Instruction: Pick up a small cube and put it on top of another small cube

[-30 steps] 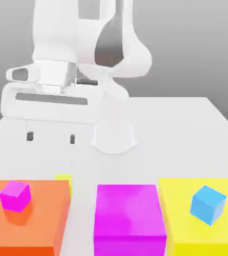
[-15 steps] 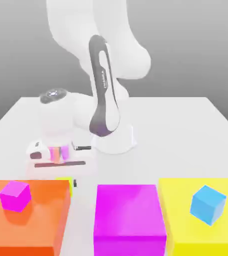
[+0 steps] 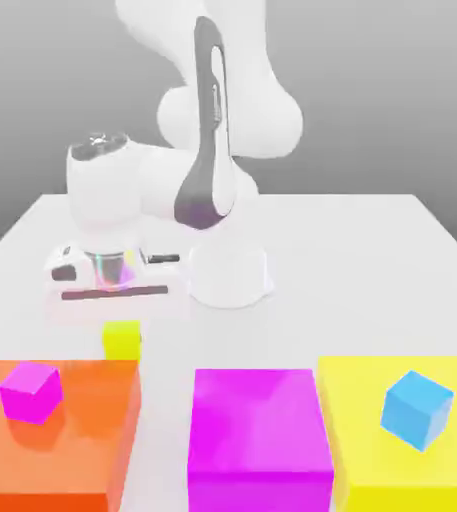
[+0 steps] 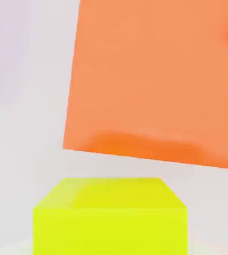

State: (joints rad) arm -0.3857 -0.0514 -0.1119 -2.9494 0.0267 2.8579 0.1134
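Small cube (image 3: 122,338) gripped in closed claw (image 3: 121,330), just behind orange block (image 3: 57,430)

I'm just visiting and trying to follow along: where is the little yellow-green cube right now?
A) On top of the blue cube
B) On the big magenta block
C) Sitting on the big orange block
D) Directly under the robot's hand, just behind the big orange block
D: in the exterior view the yellow-green cube sits just below the robot's hand, beyond the far edge of the orange block, not on any block.
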